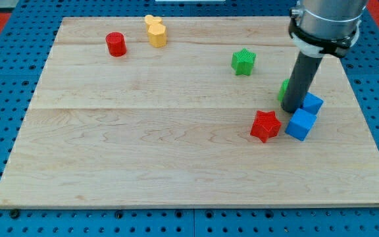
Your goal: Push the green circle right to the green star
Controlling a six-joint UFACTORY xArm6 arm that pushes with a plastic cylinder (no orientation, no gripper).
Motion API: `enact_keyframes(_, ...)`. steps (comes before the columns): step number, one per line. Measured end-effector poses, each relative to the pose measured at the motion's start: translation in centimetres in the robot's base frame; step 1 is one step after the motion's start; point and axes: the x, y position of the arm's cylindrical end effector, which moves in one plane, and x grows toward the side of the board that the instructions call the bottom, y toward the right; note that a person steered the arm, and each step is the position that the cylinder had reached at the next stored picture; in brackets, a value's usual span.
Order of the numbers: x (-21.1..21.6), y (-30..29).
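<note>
The green star (243,62) sits on the wooden board (143,145) right of centre, toward the view's top. The green circle (284,89) shows only as a sliver; my rod hides most of it. My tip (291,108) rests at the circle's right and lower side, between it and a blue block (312,103). The star lies up and left of the circle, about a block's width apart.
A red star (266,125) and a blue cube (301,124) lie just below my tip. A red cylinder (116,44) and a yellow block (155,31) sit at the view's top left. The board's right edge is near the blue blocks.
</note>
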Motion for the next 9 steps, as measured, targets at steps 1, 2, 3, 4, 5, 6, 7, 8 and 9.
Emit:
enact_keyframes(1, -2.1, 1.2)
enact_keyframes(2, -4.3, 1.2)
enact_keyframes(3, -5.7, 1.4)
enact_keyframes(4, -7.6, 2.8)
enact_keyframes(5, -9.2, 2.8)
enact_keyframes(6, -10.7, 3.2)
enact_keyframes(7, -12.2, 3.3)
enact_keyframes(8, -12.5, 2.4)
enact_keyframes(9, -12.5, -0.9)
